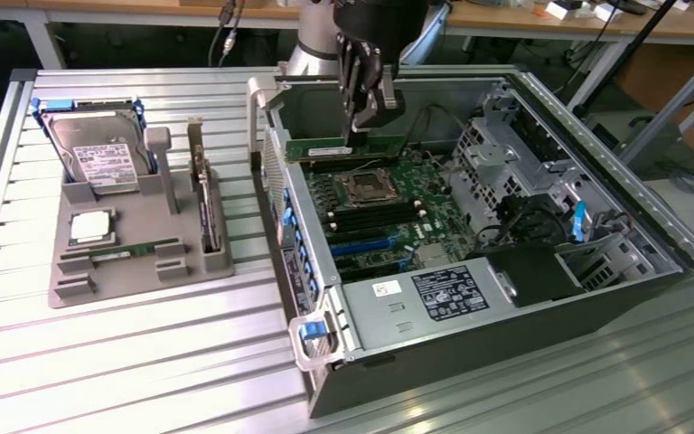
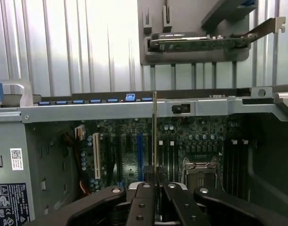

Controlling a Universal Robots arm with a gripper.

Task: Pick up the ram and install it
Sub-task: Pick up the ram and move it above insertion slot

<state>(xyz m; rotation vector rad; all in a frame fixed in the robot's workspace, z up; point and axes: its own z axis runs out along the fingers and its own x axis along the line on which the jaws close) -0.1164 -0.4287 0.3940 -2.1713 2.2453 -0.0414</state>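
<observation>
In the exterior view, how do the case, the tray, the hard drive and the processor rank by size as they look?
Largest to smallest:
1. case
2. tray
3. hard drive
4. processor
No two look alike in size.

— What's lost here?
— The arm (image 1: 314,41) runs off the exterior view's top; the ram (image 2: 155,136), seen edge-on, hides its faces, its middle buried in the gripper (image 2: 155,181).
— And the power-supply label (image 1: 447,294)?
— Print too small to read.

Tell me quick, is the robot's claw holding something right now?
Gripper: closed, holding the ram above the motherboard inside the open computer case.
</observation>
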